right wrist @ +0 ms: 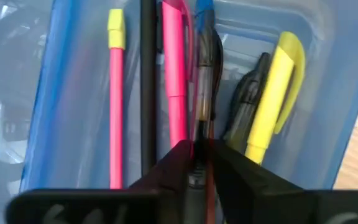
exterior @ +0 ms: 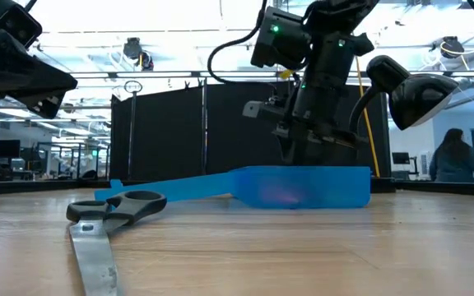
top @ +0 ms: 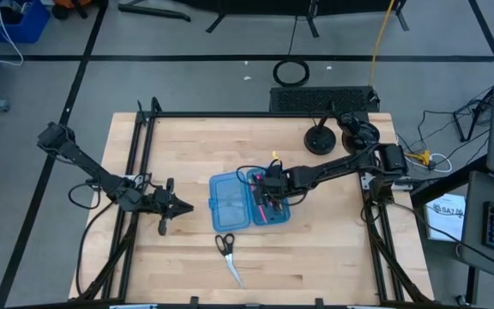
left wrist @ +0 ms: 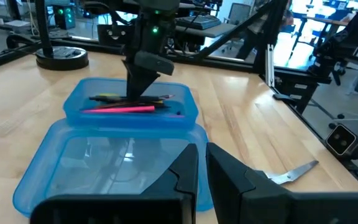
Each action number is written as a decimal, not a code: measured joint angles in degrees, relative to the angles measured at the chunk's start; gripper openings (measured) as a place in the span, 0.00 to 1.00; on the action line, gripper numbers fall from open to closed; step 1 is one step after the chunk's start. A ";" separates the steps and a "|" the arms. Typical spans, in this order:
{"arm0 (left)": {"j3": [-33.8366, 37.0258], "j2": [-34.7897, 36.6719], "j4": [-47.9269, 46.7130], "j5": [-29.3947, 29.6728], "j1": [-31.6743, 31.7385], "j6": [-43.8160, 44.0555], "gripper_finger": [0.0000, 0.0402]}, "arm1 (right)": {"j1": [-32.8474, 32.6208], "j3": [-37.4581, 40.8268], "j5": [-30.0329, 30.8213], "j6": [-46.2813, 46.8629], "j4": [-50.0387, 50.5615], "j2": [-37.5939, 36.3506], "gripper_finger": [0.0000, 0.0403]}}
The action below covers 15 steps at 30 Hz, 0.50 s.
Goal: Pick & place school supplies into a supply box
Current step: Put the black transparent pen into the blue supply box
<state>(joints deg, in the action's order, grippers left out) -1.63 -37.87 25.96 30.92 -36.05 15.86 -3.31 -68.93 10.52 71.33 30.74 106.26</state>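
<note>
Seen from overhead, the left gripper hangs at centre-left of the frame, just off the left edge of the supply box, its two dark fingers drawn together with only a sliver of a gap and nothing between them. The translucent blue case lies open at the middle of the wooden table, its two halves side by side; the left half holds nothing that can be made out.

Below the case, in the lower middle of the overhead frame, black-handled scissors lie on the bare wood, apart from the box, silver blades pointing toward the bottom edge.

To the right, the right gripper reaches down into the right half of the case, where the pens lie packed side by side. Its wrist camera shows, from left to right, a pink pencil with a yellow tip, a thin black pen, a pink marker, a clear-barrelled pen, a dark pen and a yellow highlighter. The gripper's fingers are slightly open around the lower end of the clear-barrelled pen.

At the upper right of the overhead frame, a black round lamp base stands on the table near its far edge. A person is at the right edge of the table-level view, in the room behind.
</note>
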 joint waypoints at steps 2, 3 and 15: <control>0.00 0.00 0.01 0.04 0.00 0.00 0.09 | 0.15 0.07 -1.11 0.04 0.12 0.02 0.20; 0.00 0.00 0.02 0.04 0.00 0.00 0.09 | 0.08 0.11 -1.08 0.02 0.22 0.10 0.23; 0.00 0.02 0.03 0.12 0.02 -0.24 0.09 | 0.00 0.20 -0.44 -9.41 -3.87 -0.86 0.33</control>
<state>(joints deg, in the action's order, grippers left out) -1.63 -37.85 25.99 31.04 -36.03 15.62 -3.31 -68.73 10.08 61.92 26.88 105.40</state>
